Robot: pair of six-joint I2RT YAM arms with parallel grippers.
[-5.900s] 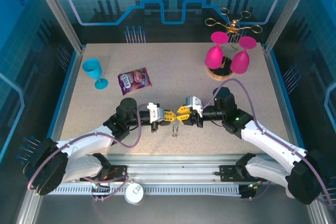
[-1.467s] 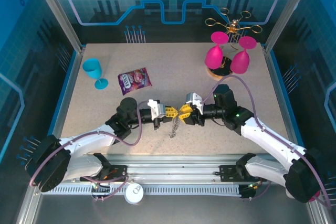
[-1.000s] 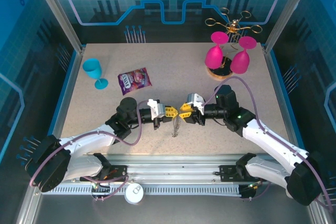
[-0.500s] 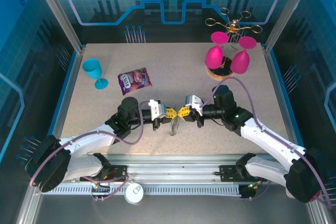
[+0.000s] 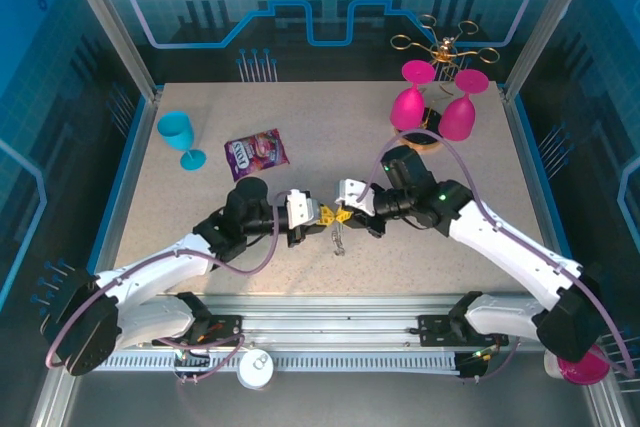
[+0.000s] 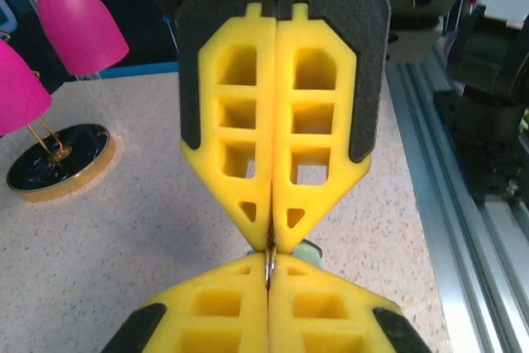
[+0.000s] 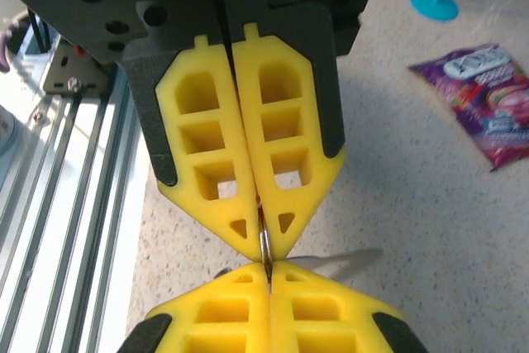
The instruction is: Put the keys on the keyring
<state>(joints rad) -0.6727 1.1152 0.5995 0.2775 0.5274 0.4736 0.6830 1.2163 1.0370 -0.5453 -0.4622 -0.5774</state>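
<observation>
My left gripper (image 5: 325, 215) and right gripper (image 5: 346, 214) meet tip to tip over the middle of the table, both shut. Pinched between their yellow tips is the thin silvery ring of the keyring (image 6: 269, 255), seen edge-on. Its chain-like section (image 5: 339, 239) hangs down below the tips. In the left wrist view my left gripper (image 6: 269, 269) fills the bottom edge and the right gripper (image 6: 273, 241) points down at it. A pale teal piece, probably one of the keys (image 6: 309, 247), peeks out behind the tips. The right wrist view shows the same ring (image 7: 264, 241) clamped by my right gripper (image 7: 269, 270).
A snack packet (image 5: 256, 153) and a teal goblet (image 5: 178, 137) stand at the back left. Two pink glasses (image 5: 408, 107) hang from a gold wire rack (image 5: 440, 45) on a dark round base (image 6: 58, 163) at the back right. A metal rail (image 5: 330, 322) runs along the near edge.
My right gripper has closed onto the ring. The right arm has swung its elbow back and leftward, and the joined tips sit slightly further left than before.
</observation>
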